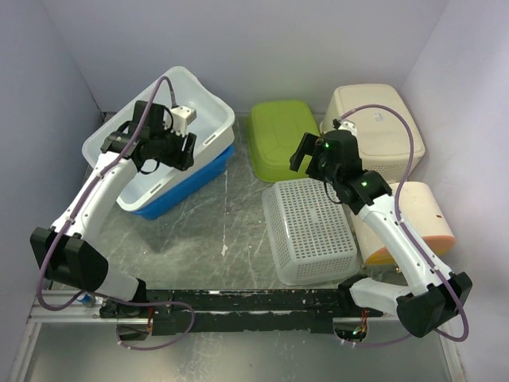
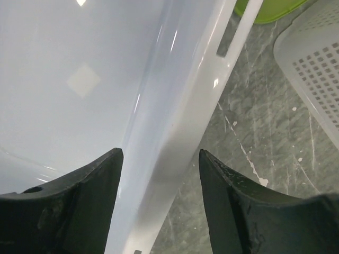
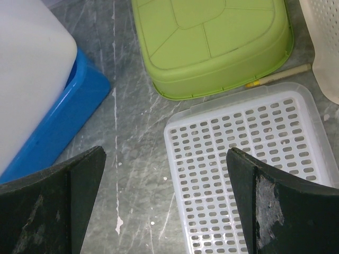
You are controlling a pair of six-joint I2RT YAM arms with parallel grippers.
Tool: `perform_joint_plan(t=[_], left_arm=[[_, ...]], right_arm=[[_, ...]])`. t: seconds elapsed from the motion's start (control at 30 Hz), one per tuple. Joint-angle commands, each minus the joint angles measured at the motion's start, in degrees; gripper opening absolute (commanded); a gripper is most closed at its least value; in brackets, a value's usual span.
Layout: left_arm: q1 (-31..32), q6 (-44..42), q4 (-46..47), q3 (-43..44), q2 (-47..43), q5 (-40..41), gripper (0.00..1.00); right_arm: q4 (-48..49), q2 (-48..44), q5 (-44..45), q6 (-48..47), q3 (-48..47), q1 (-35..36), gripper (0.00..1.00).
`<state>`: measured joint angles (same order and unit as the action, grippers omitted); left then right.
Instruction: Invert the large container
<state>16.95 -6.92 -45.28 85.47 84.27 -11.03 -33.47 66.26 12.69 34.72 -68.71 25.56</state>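
The large white container point(image 1: 191, 99) sits upright, nested in a blue tub point(image 1: 171, 195) at the back left. My left gripper point(image 1: 188, 151) straddles its near right rim. In the left wrist view the rim point(image 2: 180, 121) runs between my fingers, one inside the container and one outside over the table, with gaps on both sides. The left gripper point(image 2: 161, 159) is open. My right gripper point(image 1: 302, 155) hangs open and empty over the table middle, above the edge of a perforated white basket point(image 3: 249, 159). The right wrist view also shows the white container point(image 3: 29, 63).
An upside-down green tub point(image 1: 282, 137) lies at the back centre, with a thin stick point(image 3: 280, 74) beside it. A cream lattice basket point(image 1: 378, 127) and a cream and orange container point(image 1: 413, 223) stand on the right. The perforated white basket point(image 1: 310, 231) lies upside down at centre right.
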Motion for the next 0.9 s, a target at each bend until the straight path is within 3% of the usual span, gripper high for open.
perform_joint_plan(t=[0.0,0.13,0.17,0.3,0.57,0.73,0.87], left_arm=[[0.0,0.9,2.8,-3.9,-1.1,2.8,0.70],[-0.1,-0.3,4.4,-6.7,-0.2,3.2,0.64],[-0.1,-0.5,3.6,-6.5,0.6,3.1,0.57],[0.1,0.2,0.0,-0.3,2.3,3.5,0.09],[1.0,1.5,-5.0,21.1,-0.5,8.9,0.07],[2.3,4.3,-5.7,31.2,-2.0,3.7,0.07],[3.8,9.9,-4.2,33.4,-3.7,1.7,0.07]], right_arm=[[1.4,-0.2,-0.5,0.2,0.7,0.1,1.00],[1.9,-0.2,-1.3,0.3,1.1,0.1,0.99],[1.9,-0.3,-1.5,0.4,1.0,0.1,0.99],[1.9,-0.7,-1.0,0.3,1.0,0.1,0.99],[1.8,-1.0,-1.1,0.4,0.8,0.1,0.99],[1.9,-0.9,-1.0,0.3,0.8,0.1,0.99],[1.8,-1.1,-0.7,0.5,0.7,0.1,0.99]])
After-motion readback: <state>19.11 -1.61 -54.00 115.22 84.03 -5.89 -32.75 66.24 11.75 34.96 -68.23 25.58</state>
